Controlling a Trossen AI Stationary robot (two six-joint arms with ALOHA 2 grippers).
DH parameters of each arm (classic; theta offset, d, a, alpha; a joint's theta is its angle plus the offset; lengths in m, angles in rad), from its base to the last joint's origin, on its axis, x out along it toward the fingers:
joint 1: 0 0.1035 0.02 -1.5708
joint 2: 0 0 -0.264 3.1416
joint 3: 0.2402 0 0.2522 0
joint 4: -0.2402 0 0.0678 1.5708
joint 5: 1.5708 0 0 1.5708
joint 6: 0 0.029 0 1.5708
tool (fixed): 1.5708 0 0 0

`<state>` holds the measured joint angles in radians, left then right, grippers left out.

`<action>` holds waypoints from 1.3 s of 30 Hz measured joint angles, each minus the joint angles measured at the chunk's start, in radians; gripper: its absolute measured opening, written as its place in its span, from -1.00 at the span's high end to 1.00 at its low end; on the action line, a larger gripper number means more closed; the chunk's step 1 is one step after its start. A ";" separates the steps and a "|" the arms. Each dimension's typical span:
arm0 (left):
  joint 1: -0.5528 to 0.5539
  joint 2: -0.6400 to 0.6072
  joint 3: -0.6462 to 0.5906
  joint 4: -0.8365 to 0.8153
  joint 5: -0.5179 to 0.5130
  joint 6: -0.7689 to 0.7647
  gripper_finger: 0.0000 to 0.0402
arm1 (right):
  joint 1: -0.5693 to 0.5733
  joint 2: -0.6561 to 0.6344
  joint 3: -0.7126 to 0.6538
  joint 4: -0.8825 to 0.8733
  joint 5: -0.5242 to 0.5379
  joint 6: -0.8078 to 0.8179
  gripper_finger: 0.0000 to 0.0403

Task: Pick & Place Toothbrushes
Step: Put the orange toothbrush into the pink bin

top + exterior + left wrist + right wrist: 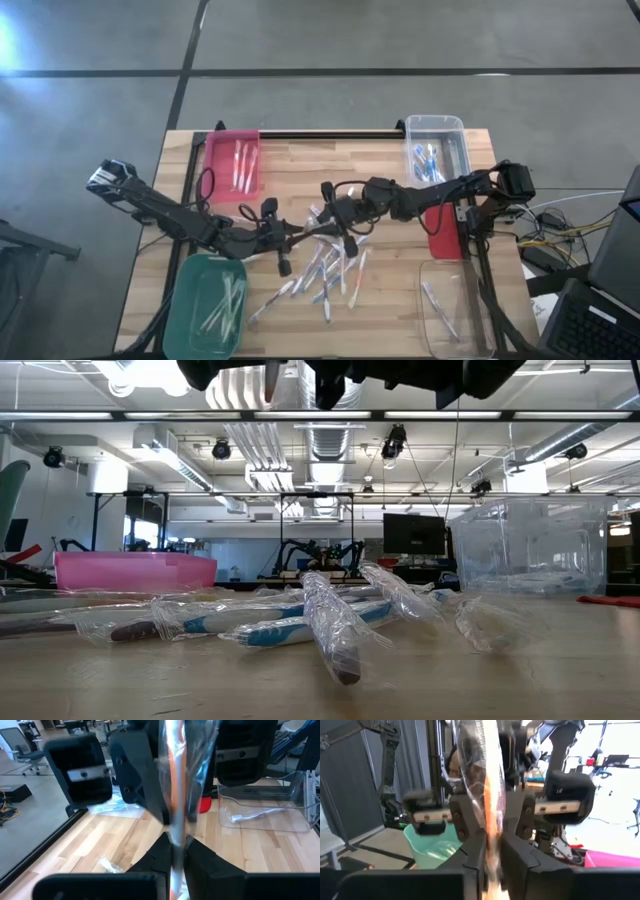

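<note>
One toothbrush (176,775), orange-pink in a clear wrapper, stands upright in the air above the loose pile of wrapped toothbrushes (325,270) at the table's middle. My left gripper (176,862) and my right gripper (492,857) meet there head-on, both level and both shut on it. In the high view my left gripper (305,232) comes from the left and my right gripper (337,212) from the right. The pile lies flat on the wood (320,615). My left gripper pinches the toothbrush's lower shaft (175,845) between its two fingers, coming level from the table's left, across the shaft. The toothbrush is lifted clear and upright. My right gripper has the wrapped shaft (493,837) between its two fingers, level from the right, across it; the wrapper fills the narrow gap.
A pink bin (233,165) with toothbrushes stands at the far left, a green bin (207,305) near left, a clear bin (435,150) far right, another clear bin (455,310) near right. A red flat piece (443,232) lies under the right arm.
</note>
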<state>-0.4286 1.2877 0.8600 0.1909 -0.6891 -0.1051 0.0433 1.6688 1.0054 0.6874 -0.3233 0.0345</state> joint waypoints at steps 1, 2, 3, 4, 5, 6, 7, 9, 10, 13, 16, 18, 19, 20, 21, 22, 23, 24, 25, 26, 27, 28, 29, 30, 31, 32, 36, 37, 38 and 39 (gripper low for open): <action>0.000 0.000 0.000 0.001 0.000 0.000 0.85 | 0.000 0.000 0.000 -0.004 -0.003 0.002 0.72; 0.000 0.000 0.000 0.002 -0.001 0.000 0.85 | 0.000 0.000 0.000 -0.005 -0.004 0.007 0.66; 0.000 -0.001 0.000 0.002 -0.001 0.000 0.85 | 0.000 0.000 0.000 -0.009 -0.006 0.014 0.59; 0.000 -0.001 0.000 0.002 -0.001 0.000 0.85 | 0.000 0.000 0.000 -0.012 -0.014 0.016 0.52; 0.000 -0.001 0.000 0.001 -0.001 0.000 0.85 | -0.001 -0.003 0.000 -0.024 -0.026 0.016 0.45; 0.000 -0.001 0.000 -0.001 -0.001 -0.001 0.84 | -0.004 -0.010 0.000 -0.048 -0.038 0.013 0.39; 0.000 -0.001 0.000 -0.006 -0.001 -0.001 0.83 | -0.007 -0.018 0.000 -0.074 -0.044 0.011 0.32; 0.000 -0.018 0.000 -0.034 -0.002 -0.008 0.82 | -0.014 -0.050 0.000 -0.155 -0.048 0.010 0.20; 0.000 -0.031 0.000 -0.050 -0.002 -0.018 0.82 | -0.019 -0.071 0.000 -0.206 -0.048 0.010 0.15; 0.001 -0.095 0.030 -0.174 -0.031 -0.059 0.85 | -0.038 -0.138 0.000 -0.381 -0.047 0.010 0.01; 0.005 -0.159 0.077 -0.315 -0.088 -0.096 0.85 | -0.054 -0.184 -0.006 -0.516 -0.017 0.011 -0.06; 0.016 -0.198 0.113 -0.387 -0.130 -0.120 0.85 | -0.058 -0.212 -0.026 -0.565 0.060 0.017 -0.09; 0.024 -0.216 0.131 -0.420 -0.142 -0.136 0.84 | -0.058 -0.222 -0.038 -0.568 0.117 0.023 -0.10; 0.036 -0.233 0.151 -0.462 -0.155 -0.158 0.83 | -0.057 -0.233 -0.054 -0.565 0.186 0.029 -0.11; 0.053 -0.247 0.172 -0.502 -0.163 -0.183 0.83 | -0.057 -0.246 -0.072 -0.569 0.253 0.041 -0.12; 0.072 -0.258 0.195 -0.541 -0.168 -0.212 0.83 | -0.057 -0.257 -0.088 -0.576 0.322 0.057 -0.12; 0.095 -0.267 0.220 -0.597 -0.169 -0.244 0.83 | -0.057 -0.264 -0.100 -0.576 0.393 0.075 -0.13; 0.120 -0.273 0.245 -0.658 -0.170 -0.272 0.84 | -0.058 -0.276 -0.113 -0.580 0.457 0.094 -0.13; 0.148 -0.278 0.274 -0.717 -0.170 -0.297 0.84 | -0.060 -0.289 -0.128 -0.587 0.508 0.112 -0.13; 0.179 -0.279 0.305 -0.776 -0.170 -0.323 0.85 | -0.064 -0.300 -0.138 -0.589 0.544 0.129 -0.13; 0.212 -0.280 0.337 -0.844 -0.169 -0.351 0.85 | -0.069 -0.312 -0.146 -0.582 0.559 0.147 -0.13; 0.246 -0.278 0.366 -0.912 -0.170 -0.381 0.85 | -0.077 -0.328 -0.157 -0.581 0.561 0.160 -0.12; 0.280 -0.272 0.394 -0.970 -0.171 -0.413 0.84 | -0.083 -0.340 -0.167 -0.585 0.560 0.173 -0.12; 0.317 -0.266 0.423 -1.026 -0.172 -0.443 0.84 | -0.087 -0.349 -0.174 -0.580 0.561 0.182 -0.11; 0.353 -0.258 0.445 -1.080 -0.167 -0.468 0.83 | -0.093 -0.360 -0.182 -0.576 0.560 0.188 -0.10; 0.387 -0.249 0.466 -1.128 -0.157 -0.486 0.83 | -0.095 -0.370 -0.193 -0.580 0.562 0.190 -0.09; 0.534 -0.221 0.507 -1.233 -0.079 -0.521 0.84 | -0.098 -0.386 -0.212 -0.582 0.561 0.190 -0.07; 0.572 -0.218 0.510 -1.241 -0.045 -0.524 0.84 | -0.098 -0.386 -0.212 -0.580 0.561 0.191 -0.07; 0.612 -0.214 0.510 -1.246 -0.009 -0.523 0.84 | -0.098 -0.384 -0.212 -0.578 0.561 0.191 -0.07; 0.654 -0.208 0.510 -1.250 0.028 -0.523 0.84 | -0.099 -0.384 -0.212 -0.580 0.561 0.191 -0.08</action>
<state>0.2249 1.0794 1.3697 -1.0592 -0.6611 -0.6278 -0.0555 1.2850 0.7933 0.1075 0.2375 0.2252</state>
